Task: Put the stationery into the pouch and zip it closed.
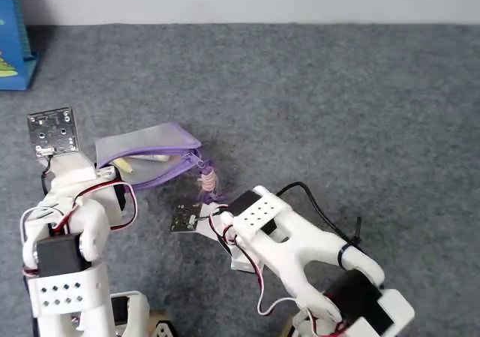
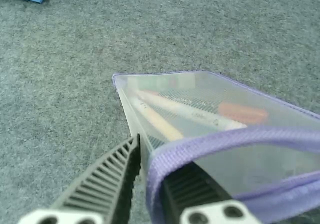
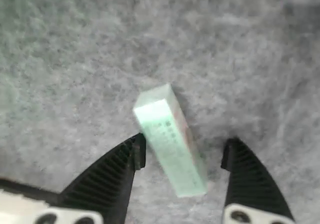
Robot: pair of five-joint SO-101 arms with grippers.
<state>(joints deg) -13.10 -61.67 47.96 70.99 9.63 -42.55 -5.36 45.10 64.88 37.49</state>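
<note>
A translucent pouch (image 1: 150, 151) with purple trim lies on the grey felt, its mouth open toward the arms. Inside it I see a white pen (image 2: 190, 112), a yellowish pencil (image 2: 155, 121) and an orange item (image 2: 242, 112). My left gripper (image 2: 145, 159) is shut on the pouch's purple rim (image 2: 210, 144) at its left end. A pale green eraser (image 3: 172, 144) lies on the felt between the fingers of my right gripper (image 3: 186, 145), which is open and straddles it without touching. In the high view the right arm (image 1: 259, 217) sits just below the pouch's zipper pull and charm (image 1: 206, 179).
A blue box (image 1: 15, 44) stands at the far left edge against the wall. Grey felt (image 1: 337, 112) covers the table to the right and behind the pouch. A black cable (image 1: 319, 209) loops beside the right arm.
</note>
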